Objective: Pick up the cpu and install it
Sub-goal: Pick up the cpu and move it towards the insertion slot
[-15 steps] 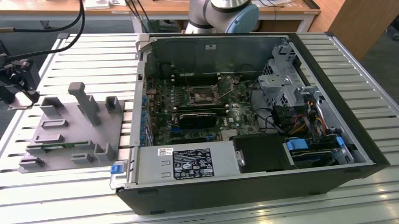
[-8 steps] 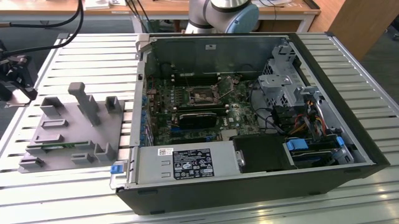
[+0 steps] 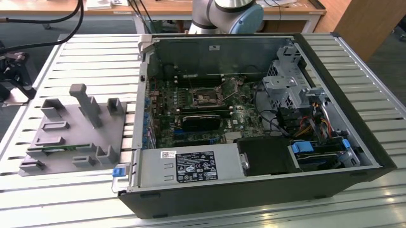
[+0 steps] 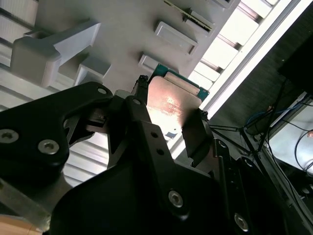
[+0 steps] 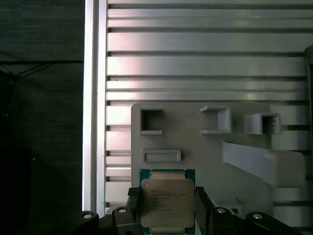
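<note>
My gripper (image 5: 167,208) is clenched on the cpu (image 5: 167,200), fingers (image 5: 133,197) on two opposite edges, its metal top facing my wrist, over the grey fixture tray's (image 5: 195,147) corner by the slatted table's (image 5: 205,63) edge.

An open computer case (image 3: 254,195) sits beside a grey parts holder (image 3: 68,141) on a slatted table (image 3: 95,57).

An open computer case (image 3: 254,194) and a parts holder (image 3: 63,142) lay side by side on the table (image 3: 82,52).
The holder was on the exterior view's left and the case on its right, with the motherboard (image 3: 203,107) inside. The arm's base (image 3: 225,14) stood behind the case. In the first wrist view, the cpu (image 5: 166,208) sat clamped in the gripper (image 5: 167,196), over the holder.
</note>
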Tool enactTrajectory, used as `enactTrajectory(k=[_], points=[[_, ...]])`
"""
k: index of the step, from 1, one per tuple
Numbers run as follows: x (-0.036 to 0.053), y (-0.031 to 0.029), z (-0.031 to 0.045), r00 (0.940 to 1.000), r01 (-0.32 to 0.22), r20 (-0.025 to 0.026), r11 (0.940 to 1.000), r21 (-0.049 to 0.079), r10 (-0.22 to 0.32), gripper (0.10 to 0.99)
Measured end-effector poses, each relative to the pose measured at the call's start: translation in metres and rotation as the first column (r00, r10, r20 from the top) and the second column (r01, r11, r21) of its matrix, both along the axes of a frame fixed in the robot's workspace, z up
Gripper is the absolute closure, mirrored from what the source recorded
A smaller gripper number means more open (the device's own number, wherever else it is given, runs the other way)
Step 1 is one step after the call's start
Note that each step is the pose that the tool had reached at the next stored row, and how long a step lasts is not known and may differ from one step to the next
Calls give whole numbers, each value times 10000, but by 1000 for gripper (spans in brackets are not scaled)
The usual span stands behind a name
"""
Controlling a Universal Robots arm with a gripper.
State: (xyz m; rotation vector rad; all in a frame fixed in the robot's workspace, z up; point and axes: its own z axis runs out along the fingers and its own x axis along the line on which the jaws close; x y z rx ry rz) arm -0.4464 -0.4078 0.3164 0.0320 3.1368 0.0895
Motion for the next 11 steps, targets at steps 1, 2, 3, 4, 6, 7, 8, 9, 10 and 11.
enactTrajectory(k=[1, 2, 3, 4, 6, 7, 8, 9, 10, 11], points=[[0, 1, 11, 10000, 1, 1, 10000, 0, -1, 553], [0, 2, 23, 10000, 2, 0, 10000, -1, -2, 553], [0, 3, 35, 10000, 3, 0, 10000, 0, -3, 553], [0, 4, 47, 10000, 5, -1, 10000, -1, -5, 553], [0, 6, 70, 10000, 8, -1, 10000, 0, -8, 553], [0, 7, 80, 10000, 10, 0, 10000, 0, -10, 553], [0, 8, 91, 10000, 13, 0, 10000, 0, -13, 553], [0, 8, 103, 10000, 14, 0, 10000, 0, -14, 553], [0, 9, 116, 10000, 17, -1, 10000, -1, -17, 553], [0, 10, 127, 10000, 19, 0, 10000, 0, -19, 553]])
